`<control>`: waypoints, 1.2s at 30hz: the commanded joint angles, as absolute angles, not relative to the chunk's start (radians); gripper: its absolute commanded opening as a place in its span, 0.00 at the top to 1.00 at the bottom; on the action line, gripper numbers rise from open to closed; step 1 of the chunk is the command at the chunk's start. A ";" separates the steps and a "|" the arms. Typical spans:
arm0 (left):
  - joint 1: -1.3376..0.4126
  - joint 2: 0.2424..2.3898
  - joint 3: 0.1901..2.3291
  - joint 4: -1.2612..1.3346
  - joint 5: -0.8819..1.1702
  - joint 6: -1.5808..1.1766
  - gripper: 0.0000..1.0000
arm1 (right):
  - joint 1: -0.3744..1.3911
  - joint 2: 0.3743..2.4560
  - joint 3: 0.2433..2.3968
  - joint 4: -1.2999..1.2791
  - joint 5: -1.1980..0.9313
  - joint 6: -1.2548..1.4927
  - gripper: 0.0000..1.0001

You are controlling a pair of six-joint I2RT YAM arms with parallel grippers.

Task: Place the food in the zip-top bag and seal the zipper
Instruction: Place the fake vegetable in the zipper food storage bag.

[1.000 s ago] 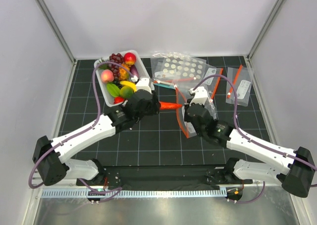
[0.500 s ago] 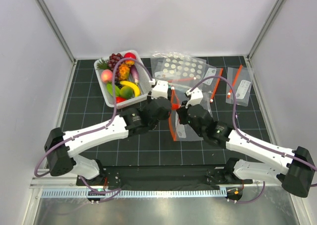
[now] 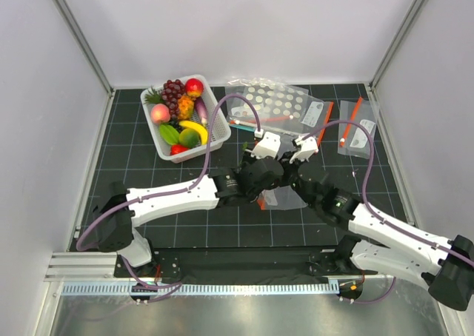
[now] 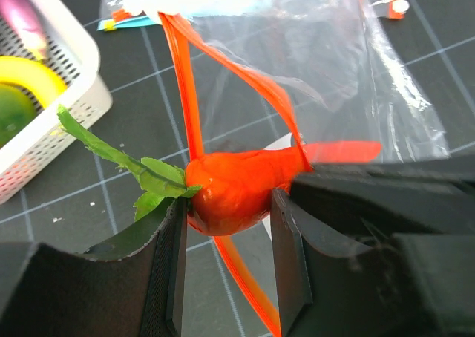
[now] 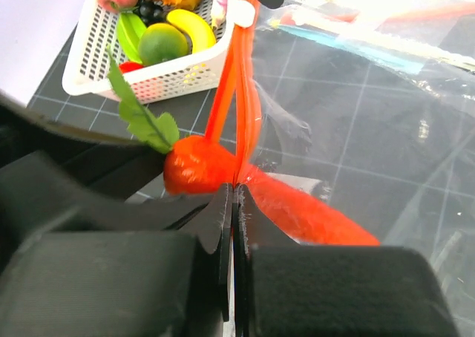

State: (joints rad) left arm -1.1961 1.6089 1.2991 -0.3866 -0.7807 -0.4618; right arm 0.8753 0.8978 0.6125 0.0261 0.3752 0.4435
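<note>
1. Orange plastic carrot [image 4: 237, 191] is clamped at its thick end between the two black fingers of the left gripper [image 4: 227, 211]. Its green leaves [image 4: 122, 157] stick out to that gripper's left.
2. The carrot's tapered tip reaches ahead of the left gripper and through the open mouth of the zip-top bag [image 4: 341, 70]. The point lies under clear plastic while the thick end is outside.
3. The right gripper [image 5: 233, 203] is pinched tight on the zipper [image 5: 241, 92]. Its fingers are pressed together and the orange-red strip runs up and away from them. The carrot crosses that strip just ahead of the fingertips, touching it.
4. From above, the two grippers meet nose to nose, with the bag between and just beneath them.
5. Beyond the left gripper and off to its left, a white slotted basket [image 4: 59, 140] stands on the dark gridded table [image 3: 126, 151]. It holds the banana [image 5: 189, 25], a green piece [image 5: 161, 45] and the peach [image 3: 160, 113].
6. Farther out, past both grippers, a dotted bag [image 3: 270, 99] and two labelled bags [image 3: 363, 132] lie flat, the dotted one close to the held bag.
</note>
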 commanded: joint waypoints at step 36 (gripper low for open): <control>-0.543 1.267 0.999 -0.264 -0.259 -0.719 0.11 | 0.733 0.833 0.574 0.049 0.394 0.529 0.99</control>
State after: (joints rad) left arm -0.5873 1.2396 1.0012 -0.2554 -0.3393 -0.6724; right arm 0.7349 0.8482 0.5320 0.0452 0.3470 0.5488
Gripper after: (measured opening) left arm 0.894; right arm 0.031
